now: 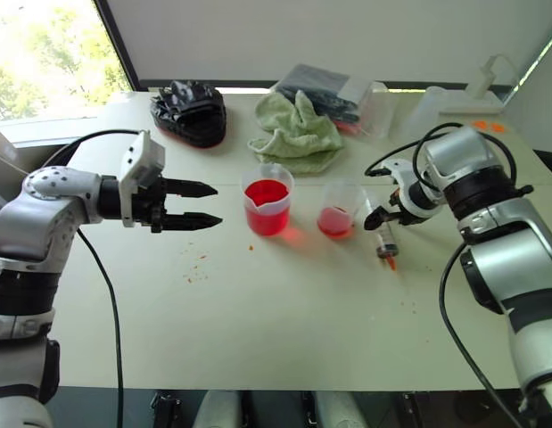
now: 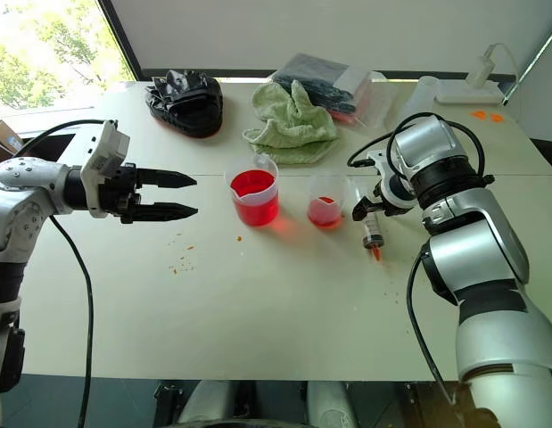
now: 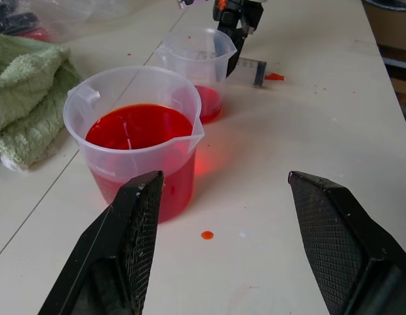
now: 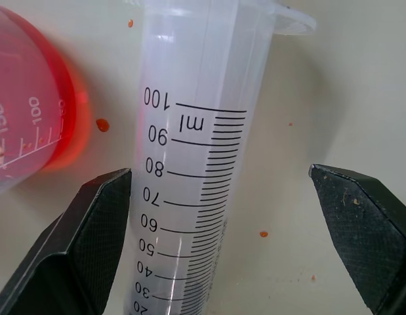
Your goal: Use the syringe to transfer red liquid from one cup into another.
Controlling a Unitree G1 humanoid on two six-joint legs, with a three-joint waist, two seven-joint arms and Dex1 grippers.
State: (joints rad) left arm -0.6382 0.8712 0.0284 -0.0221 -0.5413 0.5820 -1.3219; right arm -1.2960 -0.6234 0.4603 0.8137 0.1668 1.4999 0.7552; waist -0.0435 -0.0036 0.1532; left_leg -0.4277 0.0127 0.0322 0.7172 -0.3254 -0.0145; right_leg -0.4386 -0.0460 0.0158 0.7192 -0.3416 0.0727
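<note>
Left gripper [image 1: 204, 206] hovers level over the counter [image 1: 284, 312], pointing toward the beaker, fingers apart, holding nothing. A few small red drops spot the counter between it and the beaker.

Beaker [image 1: 267, 200], clear plastic with pouring lip, stands upright near counter middle, roughly half full of red liquid [image 1: 267, 192]. In the left wrist view the lip points to the right and a red drop [image 3: 207, 235] lies on the counter just in front of the beaker.

Smaller cup [image 1: 340, 209], clear, stands upright just to the right of the beaker, apart from it, with a shallow layer of red liquid at its base.

Syringe [image 1: 383, 241] lies flat on the counter just right of the smaller cup, orange-red tip toward the robot, flange end away. Right wrist view shows its clear barrel [image 4: 189, 164] with black ml scale, empty-looking where visible.

Right gripper [image 1: 389, 214] points steeply down over the syringe, fingers wide apart on either side of the barrel; one finger [image 4: 91, 243] sits right beside the barrel, the other well clear. Not clamped.

Behind the cups: black crumpled object [image 1: 189, 111] at back left, green towel [image 1: 298, 134] behind the beaker, clear plastic bag [image 1: 333, 94] with dark contents behind that, colourless clear containers [image 1: 427, 107] at back right.
</note>
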